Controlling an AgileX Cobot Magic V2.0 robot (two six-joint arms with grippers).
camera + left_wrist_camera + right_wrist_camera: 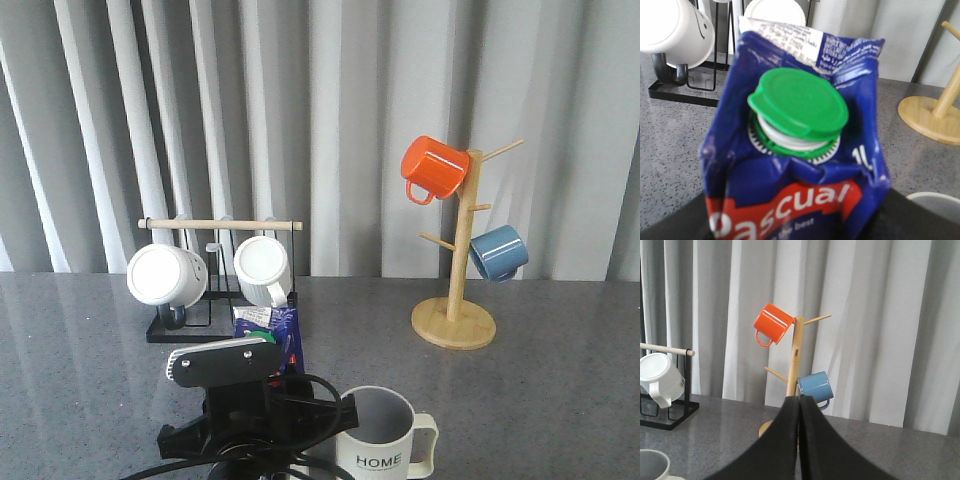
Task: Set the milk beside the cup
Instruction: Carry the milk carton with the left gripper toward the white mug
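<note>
Beside the cup (378, 432), green-capped blue milk (795, 150) stands creased

You are looking at the milk (795, 150) filling most of the frame, its green cap (799, 107) sitting slightly ajar over the white neck ring and the red "Pascual" label showing along the bottom edge. Dark gripper parts are flanking the carton at the bottom corners, but whether they are pressing on it is not visible. At upper left, a white mug (670, 27) is hanging on a black rack (685, 92). At right, a wooden stand base (925, 117) is resting on the grey table (670, 160), and a pale cup rim (935, 200) is peeking in at lower right.
</note>
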